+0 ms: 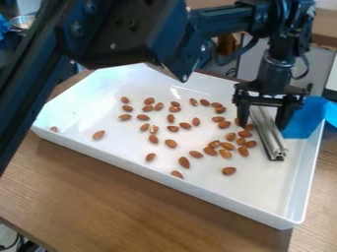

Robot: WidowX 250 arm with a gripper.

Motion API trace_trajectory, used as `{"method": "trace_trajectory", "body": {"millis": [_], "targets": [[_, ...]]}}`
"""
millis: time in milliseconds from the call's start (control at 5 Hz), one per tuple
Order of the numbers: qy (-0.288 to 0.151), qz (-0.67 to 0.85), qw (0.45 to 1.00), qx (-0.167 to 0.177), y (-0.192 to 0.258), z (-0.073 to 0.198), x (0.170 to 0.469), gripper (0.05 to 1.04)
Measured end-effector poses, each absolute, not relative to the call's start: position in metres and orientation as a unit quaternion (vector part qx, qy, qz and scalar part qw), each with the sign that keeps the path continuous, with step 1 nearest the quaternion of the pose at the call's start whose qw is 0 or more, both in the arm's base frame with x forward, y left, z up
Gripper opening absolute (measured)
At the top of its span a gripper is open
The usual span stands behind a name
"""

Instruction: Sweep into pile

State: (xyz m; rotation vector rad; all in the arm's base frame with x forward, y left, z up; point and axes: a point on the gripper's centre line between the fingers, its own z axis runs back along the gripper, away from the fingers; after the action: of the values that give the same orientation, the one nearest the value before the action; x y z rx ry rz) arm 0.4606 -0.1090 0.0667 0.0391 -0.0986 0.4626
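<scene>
The black gripper (264, 124) hangs over the right part of the white tray, open, one finger on each side of a silver metal bar (269, 134). The bar slants from between the fingers towards the tray's front right, its near end lying free of them. A visible gap separates the left finger from the bar; whether the right finger touches it I cannot tell. Many brown almonds (184, 162) are scattered over the tray's middle, with a denser cluster just left of the bar. One almond (99, 135) lies apart at the left, another (54, 129) by the left wall.
The white tray (178, 180) has raised walls and stands on a brown wooden table (118, 197). Blue material (305, 119) lies at the tray's right side, behind the right finger. The arm crosses above the tray's back edge. A metal bowl (23, 21) is at the back left.
</scene>
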Motion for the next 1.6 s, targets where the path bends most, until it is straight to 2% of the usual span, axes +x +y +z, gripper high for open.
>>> {"method": "trace_trajectory", "body": {"millis": [400, 800, 1200, 1600], "targets": [[-0.040, 0.229, 0.973, 0.009, -0.113, 0.068, 0.459, 0.388], [-0.026, 0.230, 0.973, -0.011, -0.100, 0.067, 0.455, 0.370], [-0.012, 0.261, 0.964, -0.045, -0.054, 0.065, 0.439, 0.370], [-0.021, 0.279, 0.958, -0.069, -0.006, 0.062, 0.412, 0.370]]}}
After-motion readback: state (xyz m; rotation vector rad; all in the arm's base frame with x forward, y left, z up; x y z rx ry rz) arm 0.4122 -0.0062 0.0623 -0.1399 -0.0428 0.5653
